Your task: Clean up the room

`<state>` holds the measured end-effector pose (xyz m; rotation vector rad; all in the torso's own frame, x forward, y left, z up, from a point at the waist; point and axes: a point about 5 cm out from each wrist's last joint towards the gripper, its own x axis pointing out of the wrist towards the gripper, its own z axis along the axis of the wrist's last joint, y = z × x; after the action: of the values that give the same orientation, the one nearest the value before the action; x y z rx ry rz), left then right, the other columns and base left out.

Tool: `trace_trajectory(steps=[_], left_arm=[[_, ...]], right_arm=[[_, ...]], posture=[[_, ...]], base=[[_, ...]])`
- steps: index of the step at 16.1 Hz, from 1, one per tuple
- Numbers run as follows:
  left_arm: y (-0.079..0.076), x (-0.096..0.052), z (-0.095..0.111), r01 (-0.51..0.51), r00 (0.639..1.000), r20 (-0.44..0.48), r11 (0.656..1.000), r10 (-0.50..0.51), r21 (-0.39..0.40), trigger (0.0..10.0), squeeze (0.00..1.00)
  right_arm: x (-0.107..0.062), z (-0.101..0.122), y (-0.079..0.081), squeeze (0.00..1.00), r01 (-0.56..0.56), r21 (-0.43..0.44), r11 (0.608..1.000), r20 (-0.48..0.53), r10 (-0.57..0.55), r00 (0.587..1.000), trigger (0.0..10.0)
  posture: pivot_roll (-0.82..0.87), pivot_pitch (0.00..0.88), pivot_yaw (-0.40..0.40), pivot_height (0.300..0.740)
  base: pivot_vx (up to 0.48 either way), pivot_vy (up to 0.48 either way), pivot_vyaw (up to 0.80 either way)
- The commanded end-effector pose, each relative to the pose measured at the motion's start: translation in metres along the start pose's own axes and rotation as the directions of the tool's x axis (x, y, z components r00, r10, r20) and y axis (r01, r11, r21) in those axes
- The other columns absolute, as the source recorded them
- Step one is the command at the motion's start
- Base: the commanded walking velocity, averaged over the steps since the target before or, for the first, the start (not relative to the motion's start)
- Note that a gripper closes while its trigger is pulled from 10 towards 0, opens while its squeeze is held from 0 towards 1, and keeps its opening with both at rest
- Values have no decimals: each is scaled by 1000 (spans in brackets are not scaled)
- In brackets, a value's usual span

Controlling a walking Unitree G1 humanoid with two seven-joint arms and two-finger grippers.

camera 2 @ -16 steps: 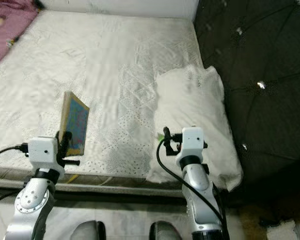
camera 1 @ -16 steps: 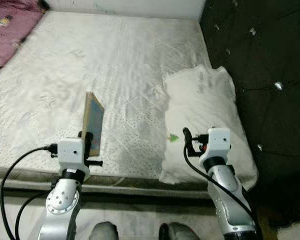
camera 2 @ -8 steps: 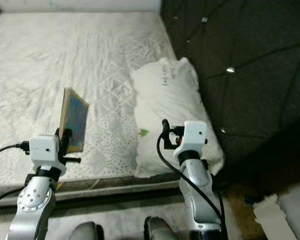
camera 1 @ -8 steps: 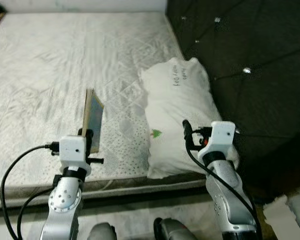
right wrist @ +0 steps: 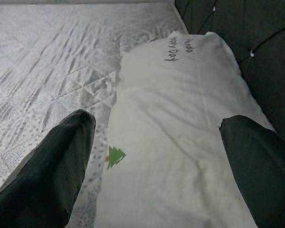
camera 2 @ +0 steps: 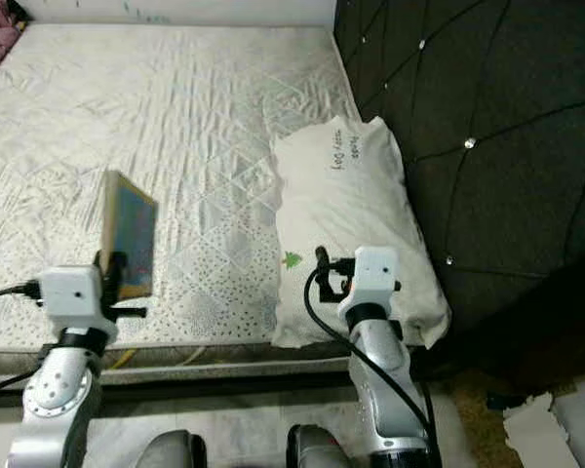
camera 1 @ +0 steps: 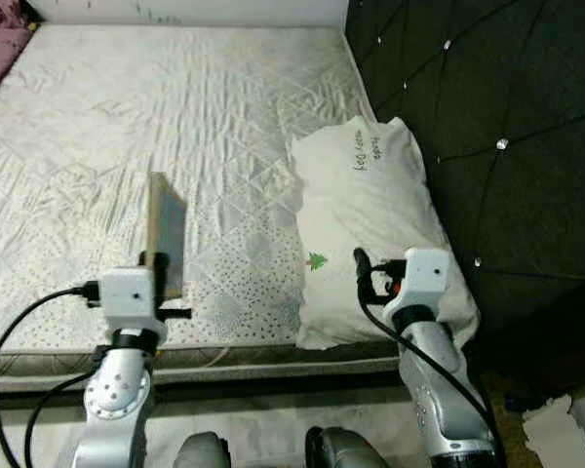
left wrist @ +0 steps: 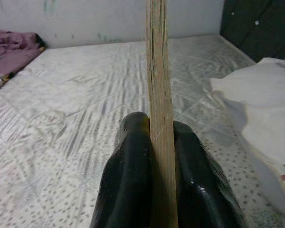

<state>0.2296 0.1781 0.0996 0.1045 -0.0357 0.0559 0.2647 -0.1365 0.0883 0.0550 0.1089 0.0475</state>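
Left wrist view: the left gripper (left wrist: 156,156) has its two black fingers (left wrist: 128,175) closed on the lower edge of a thin book (left wrist: 157,71), which stands upright with its long axis vertical and its edge toward the camera. In the eye views the same book (camera 1: 165,232) rises above the left gripper (camera 1: 156,283), over the near edge of the bed (camera 1: 127,127). The right gripper (right wrist: 156,142) is spread wide and holds nothing; it hangs just above the near end of the pillow (right wrist: 180,109), with a small green tree print (right wrist: 115,156) between its fingers. From the head, the pillow (camera 1: 370,224) lies lengthwise away from the robot, against the dark tufted headboard (camera 1: 487,107), directly ahead of the right gripper (camera 1: 366,278) and well to the right of the book; the right arm is thus the nearer one for any move on the pillow, while the left arm is occupied. Farther off, a purple cloth (camera 1: 0,39) lies at the far left corner of the bed. Compared with one second ago, the view has swung slightly left and the book has stayed at much the same angle.
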Motion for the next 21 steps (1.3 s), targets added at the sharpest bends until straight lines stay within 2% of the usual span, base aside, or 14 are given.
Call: trace_trajectory(steps=[1, 18, 21], left_arm=[[-1, 2, 9, 3, 999, 51, 1000, -3, 6, 10000, 0], [-3, 9, 7, 2, 999, 36, 1000, -2, 2, 10000, 0], [-3, 9, 7, 0, 999, 34, 1000, 0, -1, 10000, 0]], right_arm=[[0, 1, -3, 0, 3, -7, 1000, 4, -3, 1000, 10000], [1, 0, -1, 0, -21, -11, 1000, 1, 21, 1000, 10000], [1, 0, -1, 0, -24, -12, 1000, -1, 24, 1000, 10000]], posture=[[75, 122, -10, 740], [65, 141, -12, 740], [65, 141, -12, 714]], base=[[0, 0, 0], [0, 0, 0], [0, 0, 0]])
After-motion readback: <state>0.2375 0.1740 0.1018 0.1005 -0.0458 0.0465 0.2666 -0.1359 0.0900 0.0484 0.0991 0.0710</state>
